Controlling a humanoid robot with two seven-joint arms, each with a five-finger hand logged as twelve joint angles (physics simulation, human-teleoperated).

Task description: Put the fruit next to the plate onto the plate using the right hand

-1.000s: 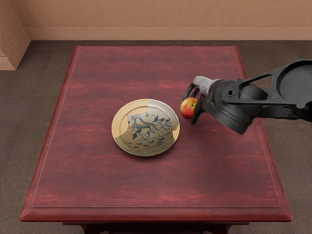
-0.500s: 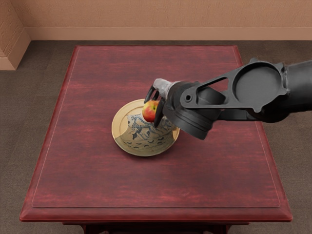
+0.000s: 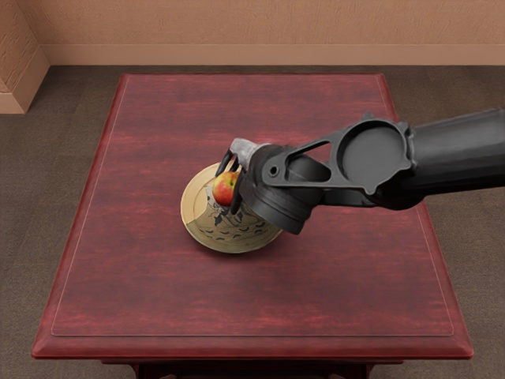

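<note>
The dark fingers (image 3: 222, 164) of the right hand (image 3: 239, 169) are curled closely around the fruit, a red and yellow apple (image 3: 224, 189), gripping it from above and from the side so that its left face stays in view. The apple sits inside that grasp over the plate (image 3: 189, 212), above the upper middle of its bowl; whether it touches the plate cannot be told, since the hand hides its underside. The hand's pale grey back faces up and away, with the fingers pointing down and towards the picture's left. Behind it a thick black wrist (image 3: 278, 199) covers the plate's right side, and beyond that a flat disc-shaped joint (image 3: 371, 158) leads into the heavy black arm (image 3: 454, 154), which runs nearly level across the surface (image 3: 158, 284) to the right edge. The plate is tan-rimmed with dark blue brush figures on a grey centre; none of these marks reads as lettering. Compared with half a second ago, the hand and apple have moved further left and slightly lower, with the apple staying over the plate's upper middle. A full second ago the apple was held just beside the plate's right rim, above the bare red wood. The plate itself has not shifted.
</note>
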